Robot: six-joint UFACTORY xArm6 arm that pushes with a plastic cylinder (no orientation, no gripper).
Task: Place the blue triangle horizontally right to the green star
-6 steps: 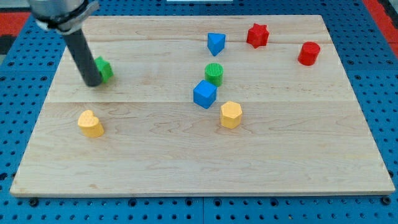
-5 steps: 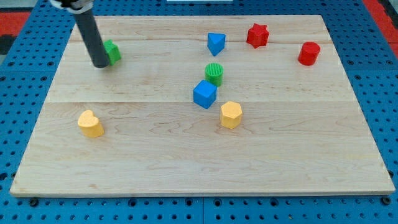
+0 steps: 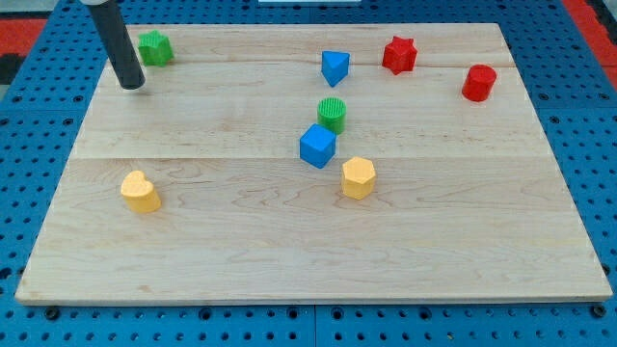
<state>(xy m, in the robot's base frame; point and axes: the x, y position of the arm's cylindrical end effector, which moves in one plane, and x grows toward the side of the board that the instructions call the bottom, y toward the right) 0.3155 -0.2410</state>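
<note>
The blue triangle (image 3: 335,67) sits near the view's top, middle of the wooden board (image 3: 289,241). The green star (image 3: 154,47) lies near the view's top left corner of the board. My tip (image 3: 132,86) rests on the board just below and to the left of the green star, a small gap apart from it. The dark rod rises up and left out of view. The blue triangle is far to the right of my tip.
A green cylinder (image 3: 332,115) and a blue cube (image 3: 317,146) stand below the blue triangle, a yellow hexagon (image 3: 358,177) below them. A red star (image 3: 398,54) and red cylinder (image 3: 478,83) are at top right. A yellow heart (image 3: 141,191) is at left.
The green star has slid up and left toward the board's top left corner. My tip has moved up and left with it and now stands apart from the star.
</note>
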